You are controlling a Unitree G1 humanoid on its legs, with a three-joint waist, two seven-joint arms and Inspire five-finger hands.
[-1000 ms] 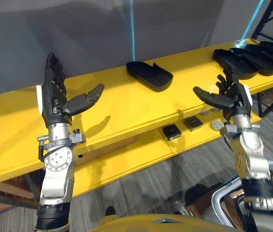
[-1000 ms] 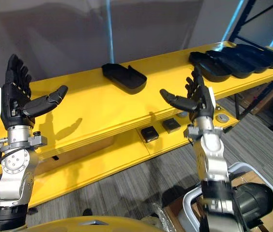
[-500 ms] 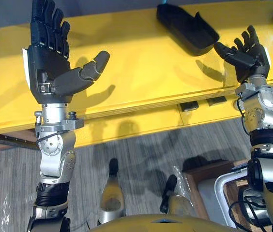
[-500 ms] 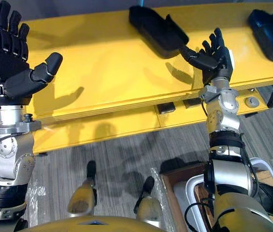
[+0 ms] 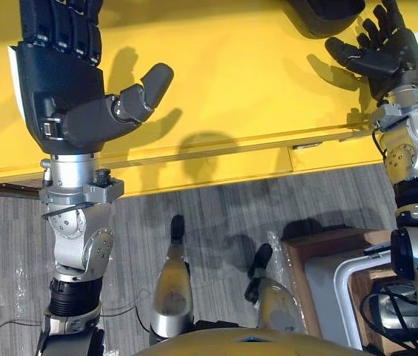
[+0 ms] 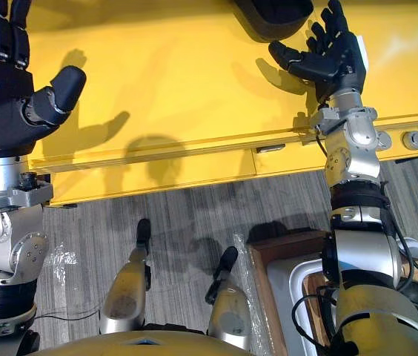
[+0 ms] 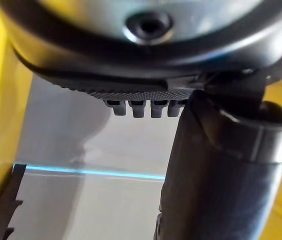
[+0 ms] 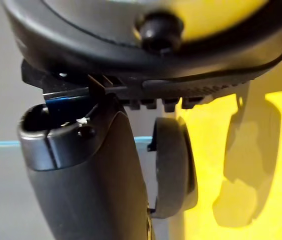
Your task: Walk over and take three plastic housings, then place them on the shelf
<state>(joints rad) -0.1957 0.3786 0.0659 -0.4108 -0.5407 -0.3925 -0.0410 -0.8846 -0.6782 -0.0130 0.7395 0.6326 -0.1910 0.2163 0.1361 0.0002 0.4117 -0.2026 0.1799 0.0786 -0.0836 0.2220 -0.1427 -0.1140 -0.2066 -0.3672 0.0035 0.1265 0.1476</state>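
A black plastic housing [image 5: 320, 13] lies on the yellow shelf [image 5: 216, 81] at the top edge of the eye views, cut off by the frame. The same housing [image 8: 173, 170] stands out dark past the thumb in the right wrist view. My right hand [image 6: 331, 59] is raised just in front of and beside it, fingers spread, holding nothing and not touching it. My left hand [image 5: 64, 89] is held up over the shelf's left part, fingers straight, thumb out, empty.
The yellow shelf's front edge [image 6: 194, 144] runs across the view with a lower yellow board [image 6: 157, 174] under it. Grey carpet floor [image 5: 216, 215] lies below. A white-rimmed bin in a wooden box [image 5: 335, 274] stands at the lower right.
The camera has tilted down and moved closer: the shelf and housing have slid up the picture. Both hands stay raised and open, the right one now nearer the housing.
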